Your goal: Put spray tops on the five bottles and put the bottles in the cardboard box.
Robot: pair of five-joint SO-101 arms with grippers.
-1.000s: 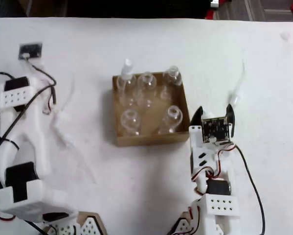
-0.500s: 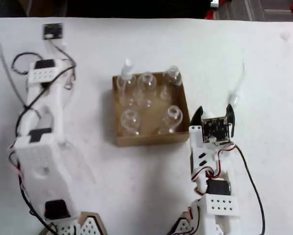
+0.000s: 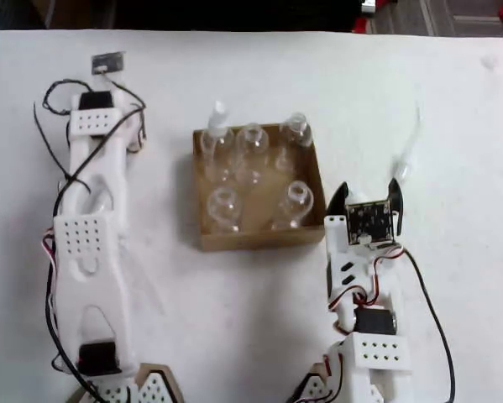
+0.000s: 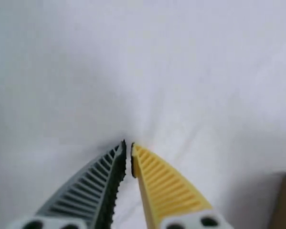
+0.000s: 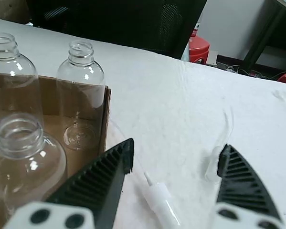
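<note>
Right tool (image 5: 177, 148), tips spread wide, hangs just right of the cardboard box (image 3: 259, 238). A white spray top (image 5: 158, 199) lies on the surface (image 3: 234, 319) between them, its long axis roughly near-to-far. A second top (image 3: 402, 164) lies just beyond, tube pointing far. The left tool (image 4: 128, 145), tips together, is well apart at far left. The clear bottles (image 5: 80, 71) stand boxed, four uncapped.

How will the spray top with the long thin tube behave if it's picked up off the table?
The spray top looks small and plastic, probably very light. Its thin tube curves, so it will likely flex and dangle. Lying sideways on the table, it may roll if nudged.
</note>
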